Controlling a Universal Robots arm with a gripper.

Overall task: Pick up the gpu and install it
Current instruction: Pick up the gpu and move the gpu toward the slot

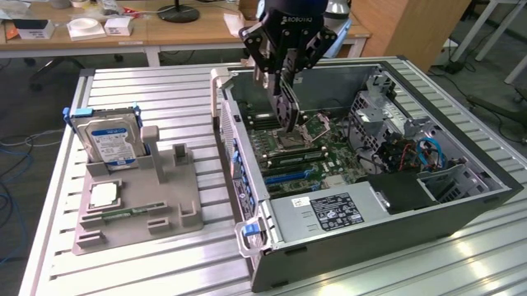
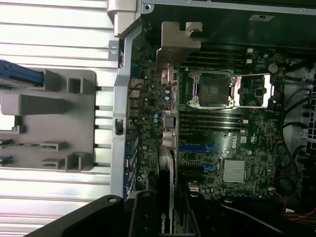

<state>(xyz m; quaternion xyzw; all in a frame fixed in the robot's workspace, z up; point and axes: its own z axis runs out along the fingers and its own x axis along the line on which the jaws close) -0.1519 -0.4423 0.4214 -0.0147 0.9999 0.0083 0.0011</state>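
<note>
Nearest in the exterior view, at the lower middle of the frame, the power supply (image 1: 329, 213) sits in the front corner of the open computer case (image 1: 485, 179). Its label print is too small for me to read.

At lower left, a grey holder (image 1: 165, 203) rests on the slatted surface (image 1: 148, 92). It carries a hard drive (image 1: 111, 142) standing on edge, whose blue-and-white label I cannot read, and a narrow green memory stick (image 1: 123, 214) standing on its long edge.

Further in, the motherboard (image 1: 321, 154) lies on the case floor. In the wrist view it reads "DELL" beside the blue slots.

The gpu (image 1: 286, 108) hangs on edge above the motherboard at upper middle of the frame, clear of the slots as far as I can judge. The pincer (image 1: 278, 77) is closed narrow on the card's upper edge and holds it. Its body reads "ROBOTIQ". The wrist view shows an NVIDIA mark on the card and the silver bracket (image 2: 178, 42) at its far end.

Assessment: the card is light, stiff and thin. It is fragile at the components and the contact edge, so the plain board edges are the places to grip it.

Farthest, desks (image 1: 165, 31) with boxes cross the top of the frame.
</note>
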